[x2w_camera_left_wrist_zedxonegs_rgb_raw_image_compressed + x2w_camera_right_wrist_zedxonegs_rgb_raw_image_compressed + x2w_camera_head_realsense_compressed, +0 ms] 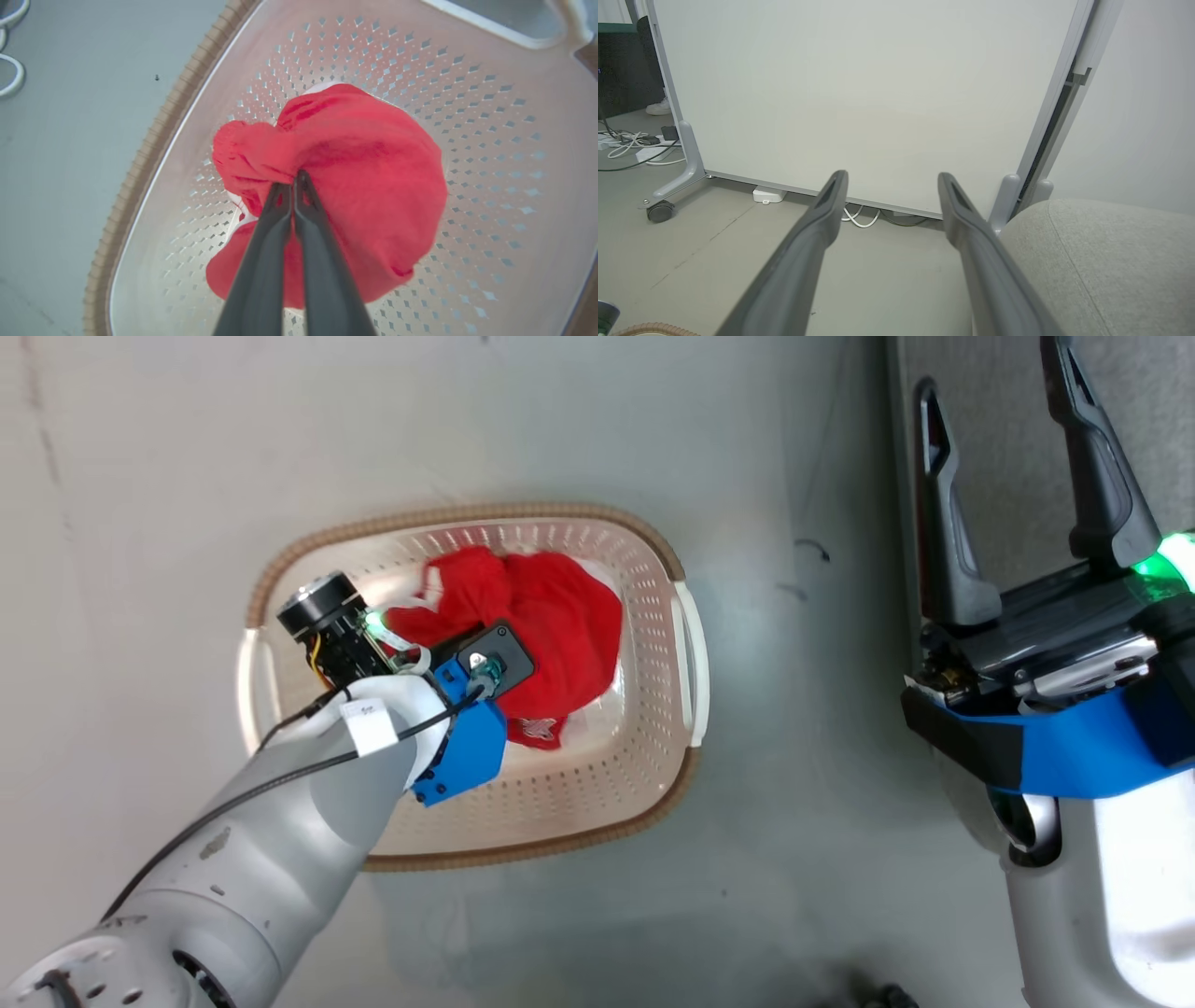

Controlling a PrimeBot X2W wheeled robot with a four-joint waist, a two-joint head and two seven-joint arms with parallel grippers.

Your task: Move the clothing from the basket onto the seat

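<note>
Inside basket (467, 93), left gripper (293, 179) pinched tight on fold of red clothing (373, 177); rest of it lies on basket floor. Grasp step, by look. Right gripper (892, 177) spread wide, empty, near seat (1111, 252). Next you need: lift clear of basket, carry across to seat.

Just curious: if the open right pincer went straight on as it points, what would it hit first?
Probably the big white wheeled panel; the right pincer aims at its lower part. The grey seat sits off to one side of that line. Distance is hard to judge.
</note>
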